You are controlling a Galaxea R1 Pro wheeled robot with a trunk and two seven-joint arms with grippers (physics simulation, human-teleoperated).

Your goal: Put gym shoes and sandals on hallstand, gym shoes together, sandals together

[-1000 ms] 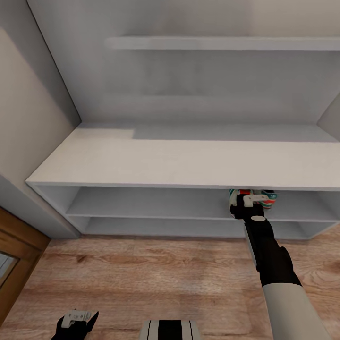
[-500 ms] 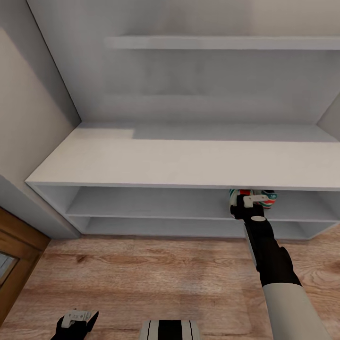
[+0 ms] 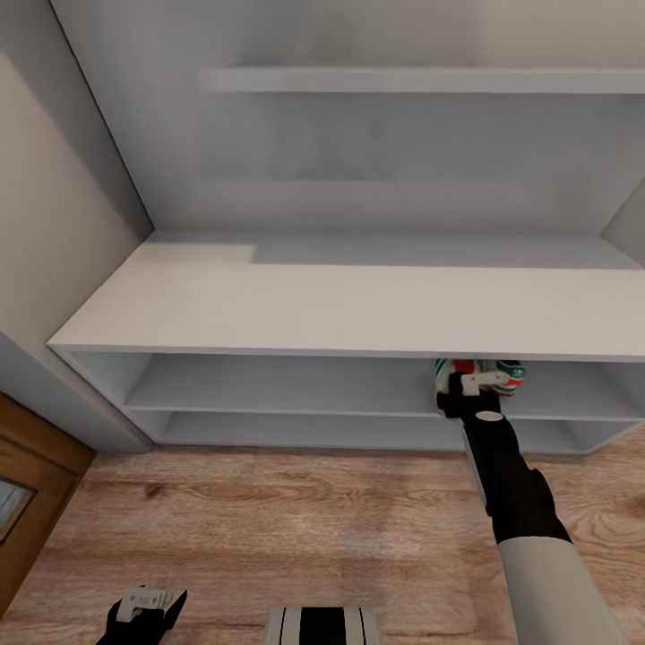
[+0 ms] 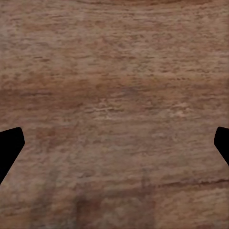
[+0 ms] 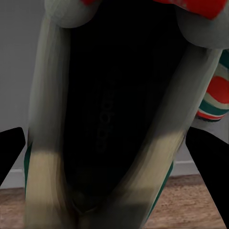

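1. Head view gives you the right gripper [image 3: 475, 387] reaching under the bench top of the hallstand [image 3: 340, 309], at the upper open shelf, with a gym shoe [image 3: 488, 374] partly hidden there.
2. Your right wrist view adds the shoe's dark opening between both fingers, clamped; a second shoe [image 5: 215, 98] sits beside it.
3. Left gripper [image 4: 114, 143] hangs spread wide over corridor floor [image 4: 114, 71].
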